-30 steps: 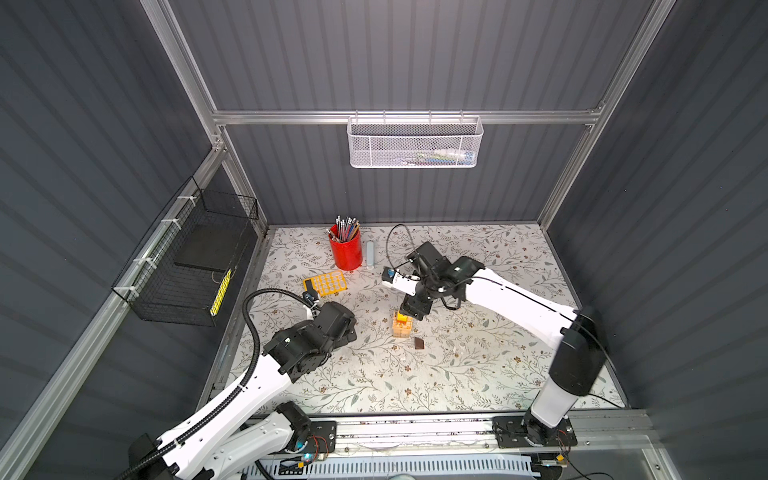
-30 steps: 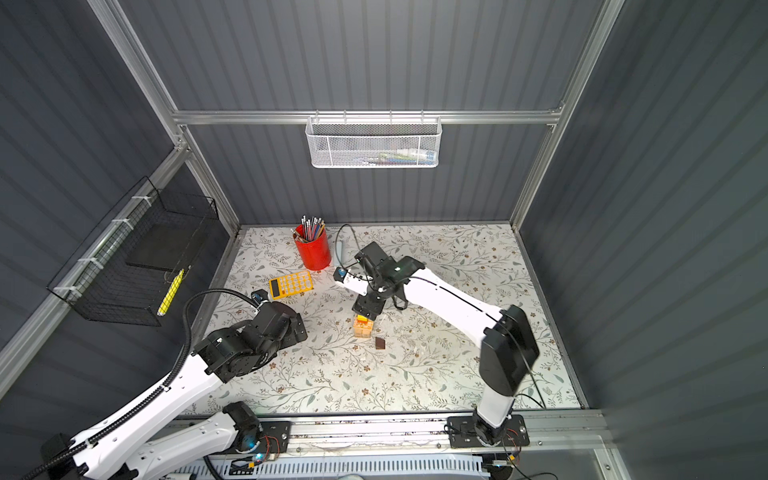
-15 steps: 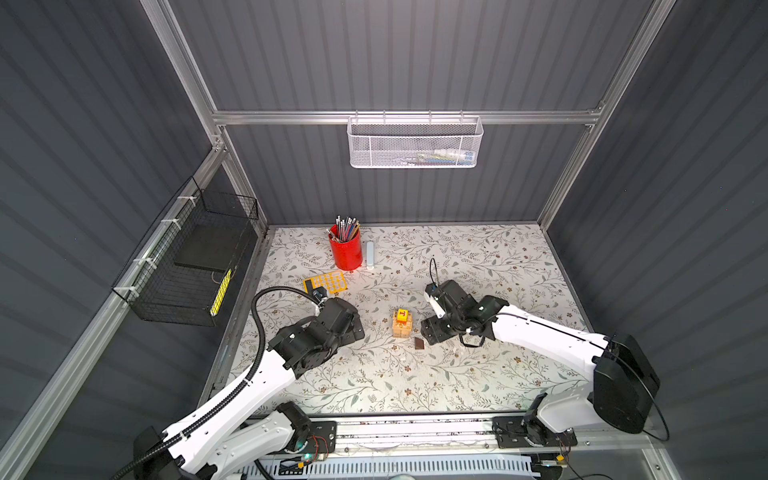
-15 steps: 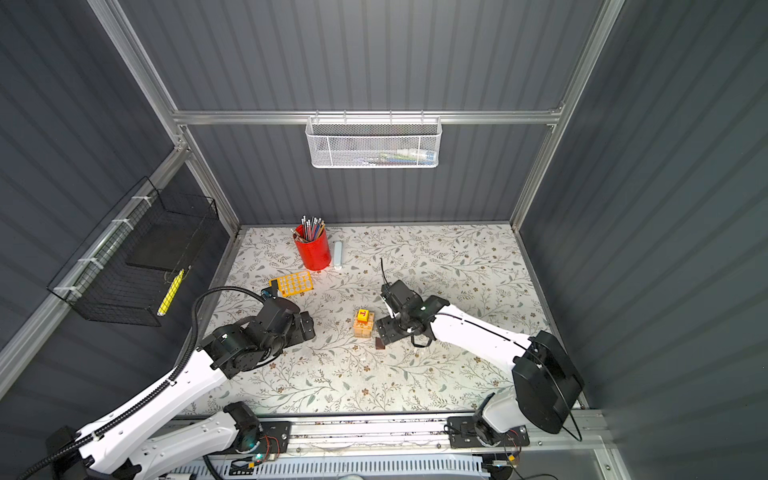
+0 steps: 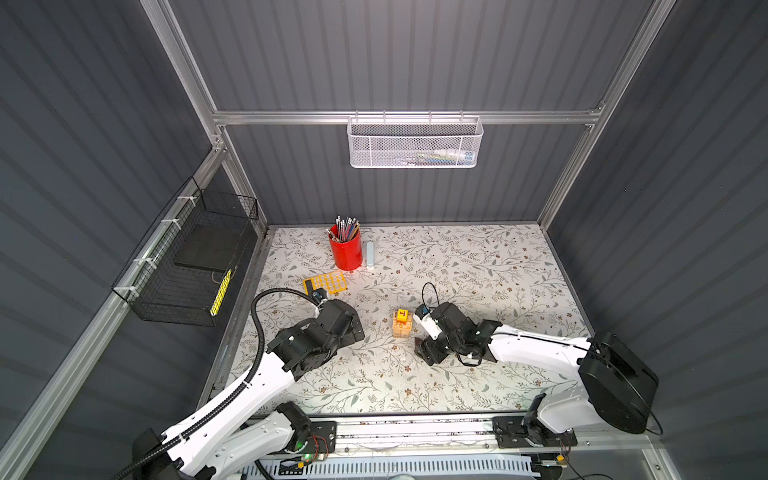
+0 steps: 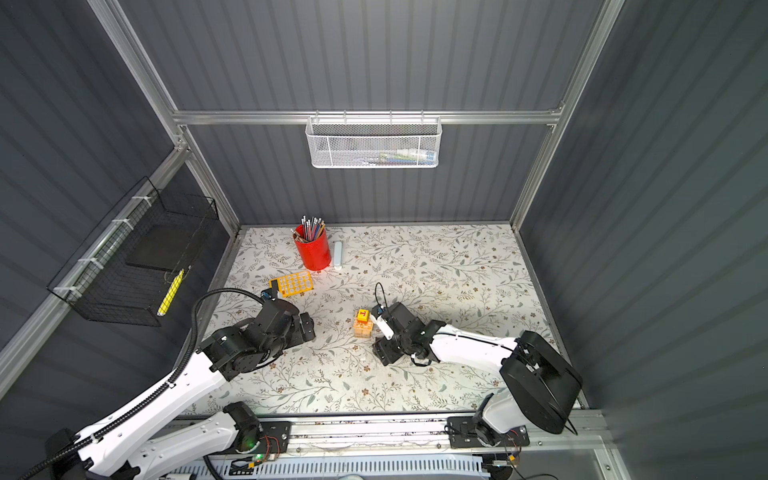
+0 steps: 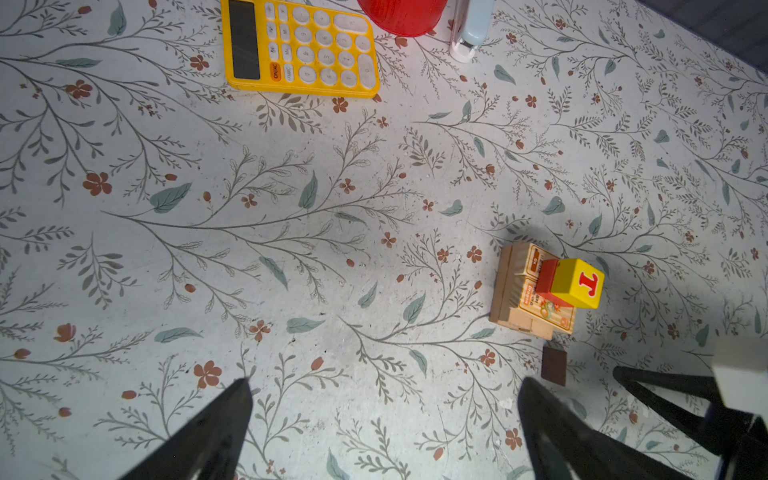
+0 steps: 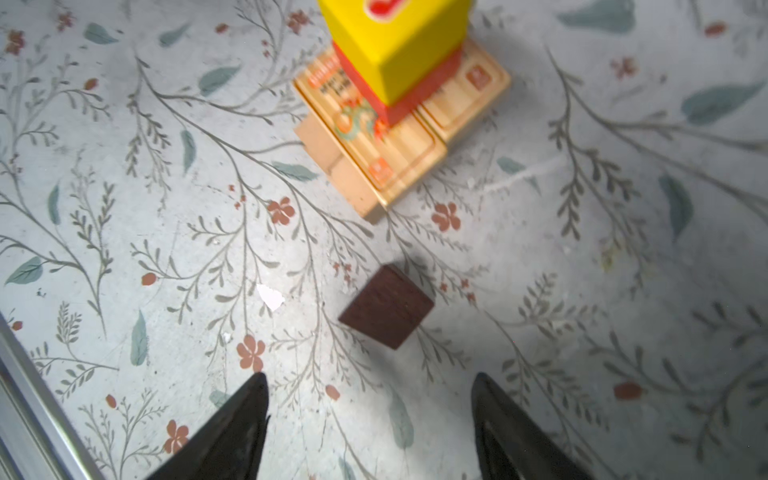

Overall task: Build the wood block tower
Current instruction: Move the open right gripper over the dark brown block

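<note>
Two high eyes, two wrist cameras.
My top views look steeply down over the whole table (image 5: 457,270) from the front. Both wrist cameras sit close above it, the right nearer, sharing the wood block tower (image 7: 519,291) and brown block (image 8: 386,311).

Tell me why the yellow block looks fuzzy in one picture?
In the right wrist view the yellow block sits close to the lens and blurs; the brown block there looks sharper; in the left wrist view the yellow block's letter is crisp.
</note>
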`<state>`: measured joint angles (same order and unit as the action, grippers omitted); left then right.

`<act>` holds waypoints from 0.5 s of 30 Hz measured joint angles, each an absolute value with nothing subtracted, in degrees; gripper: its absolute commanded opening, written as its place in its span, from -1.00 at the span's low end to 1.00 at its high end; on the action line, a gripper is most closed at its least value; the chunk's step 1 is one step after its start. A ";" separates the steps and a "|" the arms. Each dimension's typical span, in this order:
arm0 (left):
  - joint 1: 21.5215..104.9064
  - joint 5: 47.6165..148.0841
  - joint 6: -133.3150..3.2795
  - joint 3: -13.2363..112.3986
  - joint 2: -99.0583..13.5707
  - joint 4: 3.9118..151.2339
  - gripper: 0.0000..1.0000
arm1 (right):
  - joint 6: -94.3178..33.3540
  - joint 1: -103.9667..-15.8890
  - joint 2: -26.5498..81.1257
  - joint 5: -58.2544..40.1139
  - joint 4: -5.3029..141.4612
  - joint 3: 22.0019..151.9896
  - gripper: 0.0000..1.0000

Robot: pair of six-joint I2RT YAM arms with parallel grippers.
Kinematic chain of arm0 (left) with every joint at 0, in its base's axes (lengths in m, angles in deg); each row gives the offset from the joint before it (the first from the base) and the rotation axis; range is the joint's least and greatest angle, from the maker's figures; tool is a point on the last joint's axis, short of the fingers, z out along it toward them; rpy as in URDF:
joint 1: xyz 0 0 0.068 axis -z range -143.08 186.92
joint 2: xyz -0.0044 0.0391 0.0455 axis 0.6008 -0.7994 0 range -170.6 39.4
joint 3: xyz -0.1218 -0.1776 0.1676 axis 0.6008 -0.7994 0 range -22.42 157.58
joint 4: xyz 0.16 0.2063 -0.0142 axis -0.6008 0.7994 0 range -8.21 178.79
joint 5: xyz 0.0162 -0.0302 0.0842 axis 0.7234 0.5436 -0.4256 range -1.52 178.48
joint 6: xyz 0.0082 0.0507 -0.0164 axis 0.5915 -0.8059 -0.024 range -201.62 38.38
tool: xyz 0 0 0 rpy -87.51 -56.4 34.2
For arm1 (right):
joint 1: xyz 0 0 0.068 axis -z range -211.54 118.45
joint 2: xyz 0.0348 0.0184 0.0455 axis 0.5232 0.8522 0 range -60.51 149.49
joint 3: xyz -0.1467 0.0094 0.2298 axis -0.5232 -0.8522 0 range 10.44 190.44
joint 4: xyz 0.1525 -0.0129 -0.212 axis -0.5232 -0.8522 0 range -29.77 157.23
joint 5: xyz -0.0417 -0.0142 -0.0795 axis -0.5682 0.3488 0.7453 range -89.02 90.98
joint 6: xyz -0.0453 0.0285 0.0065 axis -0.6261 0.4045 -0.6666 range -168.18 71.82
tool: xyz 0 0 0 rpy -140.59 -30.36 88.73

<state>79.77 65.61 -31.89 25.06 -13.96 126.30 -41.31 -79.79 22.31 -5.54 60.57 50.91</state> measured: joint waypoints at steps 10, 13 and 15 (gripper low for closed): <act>79.75 65.32 -31.89 25.06 -13.57 127.16 0.99 | -52.15 -77.19 26.75 -11.16 69.62 49.71 0.54; 79.75 65.12 -31.89 25.06 -13.57 127.18 0.99 | -53.90 -76.67 27.97 -12.78 71.02 49.73 0.53; 79.75 64.97 -31.89 25.06 -13.53 127.18 0.99 | -54.84 -76.58 29.13 -13.67 71.83 49.73 0.52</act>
